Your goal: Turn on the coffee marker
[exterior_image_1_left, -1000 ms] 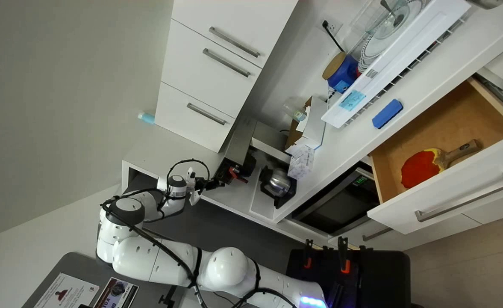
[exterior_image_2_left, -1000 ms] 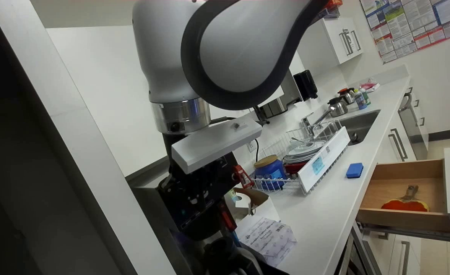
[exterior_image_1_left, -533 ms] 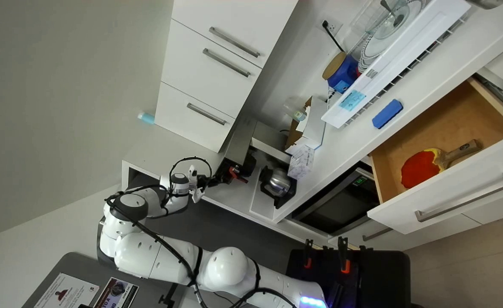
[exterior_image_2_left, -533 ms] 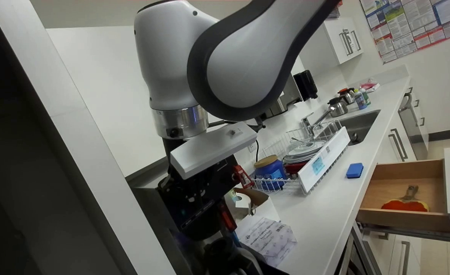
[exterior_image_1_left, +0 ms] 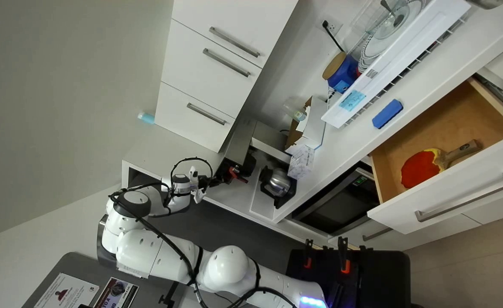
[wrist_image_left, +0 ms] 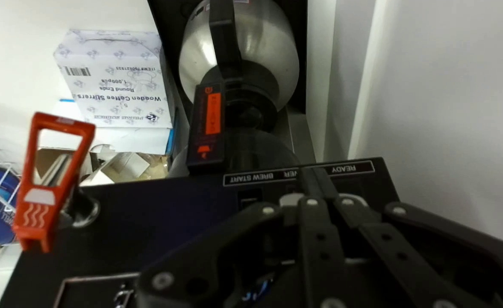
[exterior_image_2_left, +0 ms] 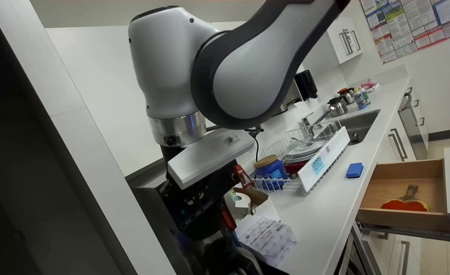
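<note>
The coffee maker has a black front panel (wrist_image_left: 148,231) in the wrist view; it also shows in both exterior views (exterior_image_1_left: 240,147) (exterior_image_2_left: 198,219). A label strip on it reads BREW START and READY upside down, with a partly covered word between. A dark rocker switch (wrist_image_left: 249,200) sits beside the BREW START text. My gripper (wrist_image_left: 317,181) is shut and empty, its fingertips over the strip's middle, left of READY. Contact with the panel cannot be told. In an exterior view my gripper (exterior_image_1_left: 218,182) is at the machine's front. A steel pot (wrist_image_left: 260,38) stands under the brewer.
A red tap handle (wrist_image_left: 42,209) sticks out from the panel. A stirrers box (wrist_image_left: 114,81) stands beside the machine. A white panel (wrist_image_left: 439,111) rises on the wrist view's right. A dish rack (exterior_image_2_left: 324,160), blue sponge (exterior_image_2_left: 354,170) and open drawer (exterior_image_1_left: 443,115) are farther along.
My arm has moved slightly toward the coffee maker, rightward in an exterior view. The wrist and its white bracket have come lower. The gripper's fingers show no clear change.
</note>
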Robot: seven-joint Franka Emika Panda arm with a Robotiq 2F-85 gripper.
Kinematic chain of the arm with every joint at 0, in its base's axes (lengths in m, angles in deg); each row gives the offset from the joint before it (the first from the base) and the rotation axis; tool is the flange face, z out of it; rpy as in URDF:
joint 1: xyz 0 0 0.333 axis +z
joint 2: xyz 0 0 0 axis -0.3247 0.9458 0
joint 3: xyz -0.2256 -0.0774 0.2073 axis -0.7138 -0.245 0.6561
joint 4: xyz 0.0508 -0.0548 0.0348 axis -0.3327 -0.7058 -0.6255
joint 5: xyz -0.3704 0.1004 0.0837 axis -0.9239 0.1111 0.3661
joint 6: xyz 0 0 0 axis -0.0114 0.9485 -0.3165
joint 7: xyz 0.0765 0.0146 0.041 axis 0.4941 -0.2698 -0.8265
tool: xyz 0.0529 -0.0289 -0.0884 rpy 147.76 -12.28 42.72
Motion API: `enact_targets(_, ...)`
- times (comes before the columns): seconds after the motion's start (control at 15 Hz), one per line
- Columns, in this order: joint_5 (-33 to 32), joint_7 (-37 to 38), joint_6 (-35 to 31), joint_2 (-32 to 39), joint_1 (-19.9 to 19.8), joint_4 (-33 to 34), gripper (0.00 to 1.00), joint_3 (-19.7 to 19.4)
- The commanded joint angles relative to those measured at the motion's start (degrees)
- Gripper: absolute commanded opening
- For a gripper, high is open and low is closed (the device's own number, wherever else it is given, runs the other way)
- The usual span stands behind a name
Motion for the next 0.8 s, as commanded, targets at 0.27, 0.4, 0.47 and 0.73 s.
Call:
enact_targets(0.27, -5.7, 5.2, 7.3, 0.7, 2.9, 3.0, 0.0, -1.6)
enact_targets(0.4, -5.3, 5.1, 8.1, 0.4, 3.4, 3.4, 0.0, -2.1)
enact_targets(0.47, -4.7, 4.6, 7.9, 0.6, 3.7, 3.6, 0.0, -2.5)
enact_targets(0.73, -3.4, 3.8, 8.0, 0.8, 4.7, 4.0, 0.0, -3.6)
